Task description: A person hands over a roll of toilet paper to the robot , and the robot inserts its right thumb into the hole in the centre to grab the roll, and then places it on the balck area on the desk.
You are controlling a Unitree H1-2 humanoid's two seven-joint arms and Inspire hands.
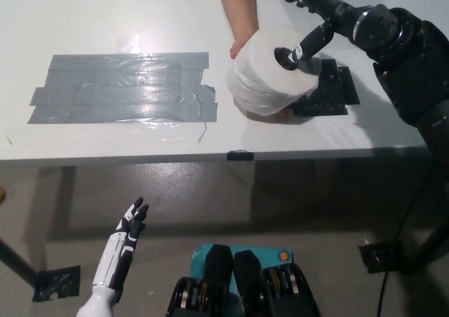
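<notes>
White desk (105, 22): one toilet roll (270, 78) held up by a person's hand (242, 47) with its hole facing the black right hand (316, 22), thumb at the hole and fingers spread, nothing gripped yet; one grey taped patch (119, 85) waits; white left hand (123, 250) idles below, fingers apart.

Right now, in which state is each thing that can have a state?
toilet paper roll: held up by the person's hand, hole facing the camera.
right hand: open, thumb tip in the hole.
left hand: open, resting low, below the desk edge.
</notes>
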